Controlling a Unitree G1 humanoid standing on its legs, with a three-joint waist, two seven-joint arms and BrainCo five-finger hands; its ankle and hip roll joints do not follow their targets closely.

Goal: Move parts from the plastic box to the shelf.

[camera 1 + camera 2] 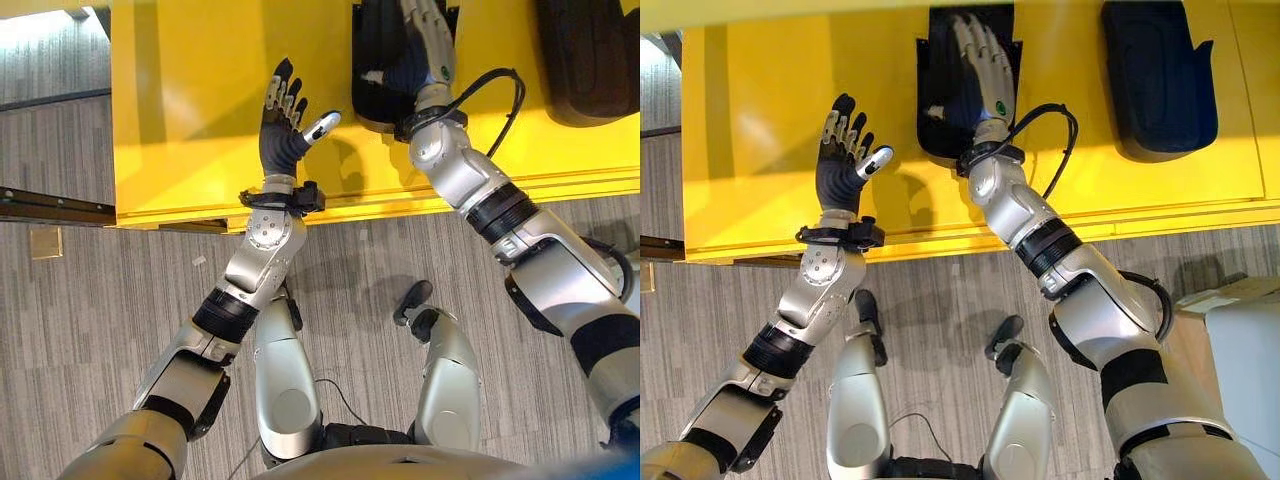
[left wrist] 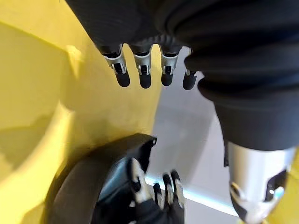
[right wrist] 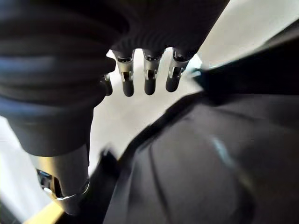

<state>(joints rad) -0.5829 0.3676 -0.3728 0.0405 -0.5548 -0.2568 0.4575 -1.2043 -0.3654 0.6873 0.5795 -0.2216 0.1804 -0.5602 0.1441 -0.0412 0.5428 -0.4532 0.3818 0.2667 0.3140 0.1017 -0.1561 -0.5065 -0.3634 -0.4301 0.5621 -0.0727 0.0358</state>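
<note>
On the yellow shelf [image 1: 760,120], straight-fingered right hand [image 1: 985,60] is just above one black part [image 1: 940,120]; left hand [image 1: 845,155] spread.

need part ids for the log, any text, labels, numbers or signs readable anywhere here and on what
None can be read.
Yellow shelf: plain surface, no label or number.
Black part under the right hand: part shows no marking.
Second black part: no marking visible.
Left hand, open above the shelf: no legible print.
Grey box at the robot's right: no text visible.
</note>
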